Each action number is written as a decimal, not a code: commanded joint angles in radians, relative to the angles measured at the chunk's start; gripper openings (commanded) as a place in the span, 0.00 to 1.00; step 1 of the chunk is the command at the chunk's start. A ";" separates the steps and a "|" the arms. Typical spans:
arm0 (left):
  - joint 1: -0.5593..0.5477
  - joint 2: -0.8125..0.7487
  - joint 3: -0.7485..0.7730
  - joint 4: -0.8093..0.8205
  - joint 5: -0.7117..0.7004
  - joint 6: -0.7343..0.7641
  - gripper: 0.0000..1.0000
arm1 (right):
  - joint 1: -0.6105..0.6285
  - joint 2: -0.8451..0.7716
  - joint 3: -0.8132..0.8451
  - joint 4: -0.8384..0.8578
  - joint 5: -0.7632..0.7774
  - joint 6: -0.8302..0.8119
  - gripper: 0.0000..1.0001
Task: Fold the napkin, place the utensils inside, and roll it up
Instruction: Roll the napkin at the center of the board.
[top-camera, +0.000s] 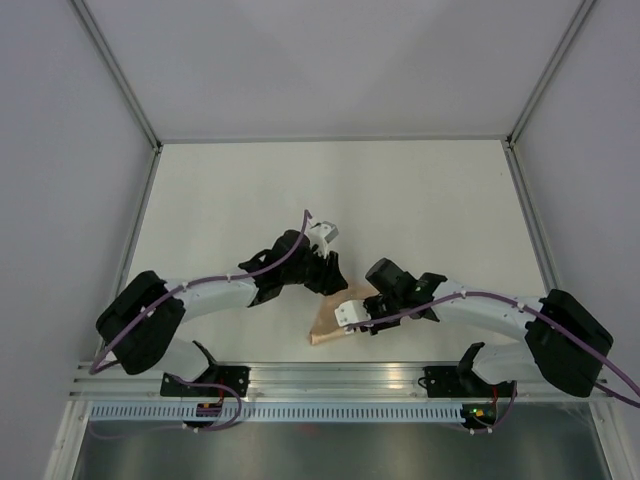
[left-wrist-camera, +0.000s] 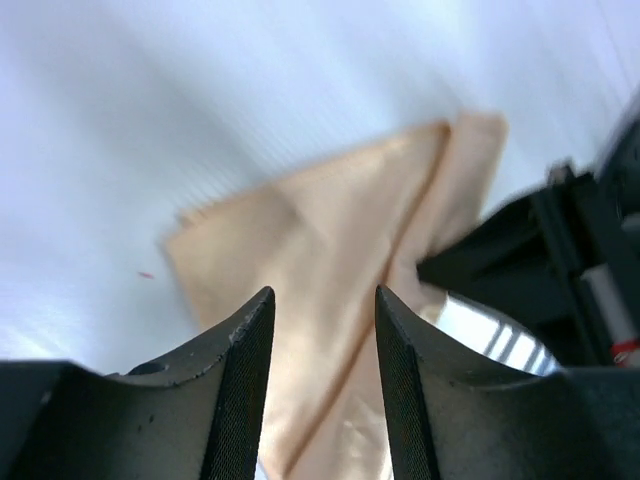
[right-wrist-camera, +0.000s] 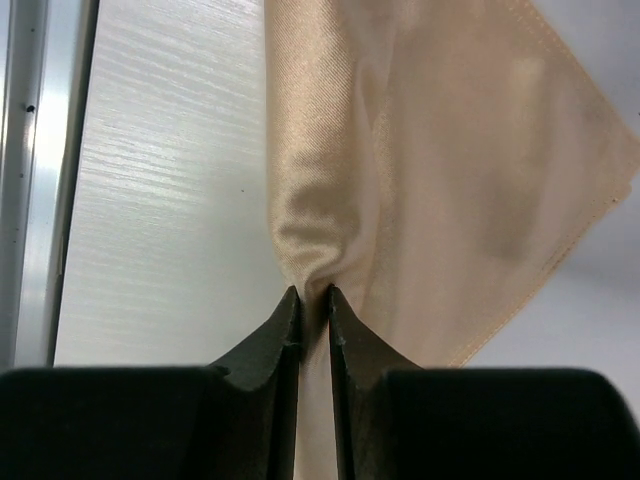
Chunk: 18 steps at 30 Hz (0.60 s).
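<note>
The white surface (top-camera: 400, 200) is bordered at its near edge by a metal rail (top-camera: 340, 372), behind which both arms are mounted. The left arm (top-camera: 210, 295) and the right arm (top-camera: 490, 310) are bent inward, so that their wrists are brought close together near the middle. The napkin (top-camera: 325, 332) is laid on the surface just beyond the rail, folded into a rough triangle and largely hidden beneath the wrists in the top view. The right gripper (right-wrist-camera: 307, 292) is clenched on a bunched fold of the napkin, the cloth being drawn into a narrow pinch between the fingertips and spread flat beyond them. The left gripper (left-wrist-camera: 322, 300) is held over the napkin with its jaws apart; nothing is grasped between them, and a crease is seen through the gap.
</note>
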 joint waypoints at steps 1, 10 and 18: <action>0.065 -0.143 0.041 -0.103 -0.221 0.043 0.50 | 0.004 0.102 0.021 -0.186 -0.076 -0.012 0.00; 0.125 -0.539 0.002 -0.048 -0.509 0.139 0.56 | -0.066 0.327 0.183 -0.314 -0.131 -0.055 0.00; 0.088 -0.714 -0.021 0.066 -0.361 0.354 0.58 | -0.155 0.569 0.364 -0.420 -0.185 -0.093 0.01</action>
